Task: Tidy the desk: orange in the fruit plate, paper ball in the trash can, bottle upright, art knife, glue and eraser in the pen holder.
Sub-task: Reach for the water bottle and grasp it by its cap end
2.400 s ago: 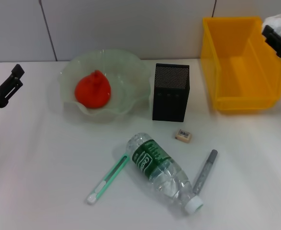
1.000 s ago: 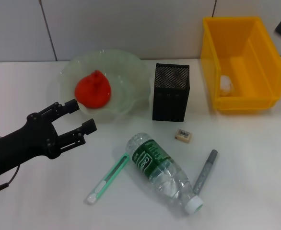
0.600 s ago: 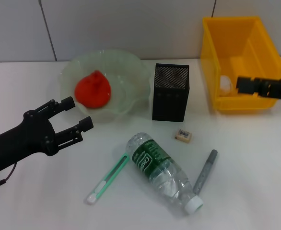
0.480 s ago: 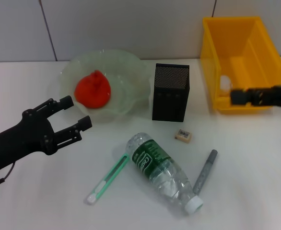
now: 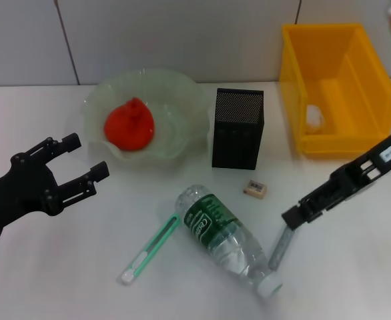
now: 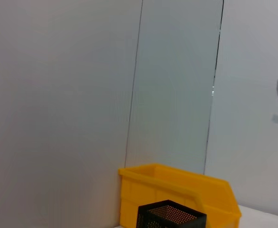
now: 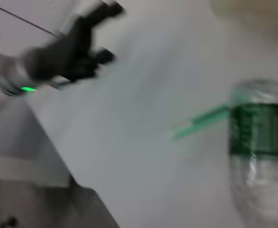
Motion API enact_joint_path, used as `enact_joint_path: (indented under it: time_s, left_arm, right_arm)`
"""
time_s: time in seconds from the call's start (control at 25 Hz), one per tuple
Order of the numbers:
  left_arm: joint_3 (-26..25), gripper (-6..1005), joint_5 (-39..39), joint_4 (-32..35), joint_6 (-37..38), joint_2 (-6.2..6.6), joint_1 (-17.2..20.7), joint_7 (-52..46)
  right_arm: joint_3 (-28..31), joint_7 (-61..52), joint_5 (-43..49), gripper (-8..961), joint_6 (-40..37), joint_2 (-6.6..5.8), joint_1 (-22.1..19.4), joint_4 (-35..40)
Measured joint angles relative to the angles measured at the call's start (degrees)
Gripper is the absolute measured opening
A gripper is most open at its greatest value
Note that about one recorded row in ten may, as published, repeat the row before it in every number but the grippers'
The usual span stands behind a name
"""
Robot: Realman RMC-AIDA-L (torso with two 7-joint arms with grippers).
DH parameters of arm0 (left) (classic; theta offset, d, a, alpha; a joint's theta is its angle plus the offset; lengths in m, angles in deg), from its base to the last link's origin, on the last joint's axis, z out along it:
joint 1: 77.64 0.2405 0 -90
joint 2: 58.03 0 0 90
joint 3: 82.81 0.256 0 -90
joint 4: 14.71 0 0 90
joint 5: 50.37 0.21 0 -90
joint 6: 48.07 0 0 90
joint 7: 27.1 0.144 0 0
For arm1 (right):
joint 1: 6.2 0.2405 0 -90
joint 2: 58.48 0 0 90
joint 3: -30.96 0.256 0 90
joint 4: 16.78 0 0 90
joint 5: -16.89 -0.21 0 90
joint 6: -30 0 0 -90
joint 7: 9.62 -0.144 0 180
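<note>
Left tool (image 5: pixel 82 159): wide open, above the table (image 5: pixel 62 267) beside the plate (image 5: pixel 182 100).
Right tool (image 5: pixel 290 219): over the grey pen (image 5: pixel 280 247); opening cannot be told.
Bottle (image 5: pixel 225 237): lying flat.
Orange (image 5: pixel 129 125): in plate.
Paper ball (image 5: pixel 313 117): in bin (image 5: pixel 335 87).
Eraser (image 5: pixel 253 189): near holder (image 5: pixel 238 128).

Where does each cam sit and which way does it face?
Head: up high, looking forward and down at the desk; both arms show, left gripper by the plate, right gripper near the bottle.
Left wrist: faces the wall; shows bin and pen holder, none of its own arm.
Right wrist: looks across the desk at bottle, knife, and the left gripper.
All three share something with head: bin, holder, bottle, knife.
</note>
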Motion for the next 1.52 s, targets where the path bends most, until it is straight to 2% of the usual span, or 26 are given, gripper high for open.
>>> enact_joint_path:
  time_s: [0.16, 0.32, 0.76, 0.88, 0.96, 1.0, 1.04, 1.12, 1.2, 1.32, 1.36, 1.4, 1.44, 1.52]
  left_arm:
    - [-0.6, 818, 0.0, 0.0, 0.0, -0.05, 0.3, 1.2]
    - [-0.9, 818, 0.0, 0.0, -0.5, -0.39, 0.4, 3.1]
    - [-0.9, 818, 0.0, 0.0, -0.6, -0.62, 0.7, 3.2]
    - [-0.9, 818, 0.0, 0.0, -0.2, -0.64, 0.7, 3.7]
    - [-0.9, 818, -0.2, 0.2, 0.5, -0.75, 0.5, 4.2]
    - [-0.9, 818, -0.2, 0.2, 0.5, -0.75, 0.5, 4.2]
    - [-0.9, 818, -0.2, 0.2, 0.5, -0.75, 0.5, 4.2]
    - [-1.1, 818, -0.5, 0.9, 1.5, -1.08, 0.1, 4.4]
    - [-1.5, 818, -0.6, 1.5, 2.8, -1.43, -1.4, 4.3]
    - [-1.5, 818, -0.6, 1.5, 2.8, -1.43, -1.4, 4.3]
    - [-1.6, 818, -0.8, 1.5, 3.2, -1.44, -2.0, 4.3]
    - [-1.6, 818, -0.8, 1.5, 3.2, -1.44, -2.0, 4.3]
    - [-1.6, 818, -0.9, 1.5, 3.6, -1.48, -2.3, 4.5]
    - [-1.5, 818, -0.9, 1.5, 4.3, -1.51, -2.7, 4.5]
  right_arm:
    - [-2.4, -2.7, 4.5, 767, 0.4, 0.72, 2.9, 1.1]
    - [-3.0, -3.9, 11.1, 767, 0.4, 2.76, 7.0, 4.0]
    - [-2.5, -3.7, 11.5, 768, 1.0, 3.16, 6.8, 5.0]
    - [1.3, -1.0, 8.6, 768, 2.0, 3.15, 4.2, 4.8]
    - [7.9, 2.7, 3.7, 768, 2.7, 2.71, 1.0, 4.8]
    - [15.2, 7.4, -2.2, 768, 3.3, 2.26, -2.7, 4.9]
    - [15.2, 7.4, -2.2, 768, 3.3, 2.26, -2.7, 4.9]
    - [20.9, 13.1, -8.0, 768, 4.7, 2.08, -6.8, 5.1]
    - [23.8, 19.0, -13.4, 768, 6.9, 2.26, -10.7, 5.7]
    - [24.8, 31.3, -21.3, 768, 9.4, 3.1, -16.0, 7.9]
    - [24.9, 36.2, -23.8, 768, 10.0, 3.67, -17.6, 8.6]
    - [25.0, 45.9, -28.1, 767, 11.0, 5.06, -20.7, 9.5]
    - [25.0, 45.9, -28.1, 767, 11.0, 5.06, -20.7, 9.5]
    - [25.0, 55.6, -30.4, 767, 12.1, 6.73, -23.6, 9.9]
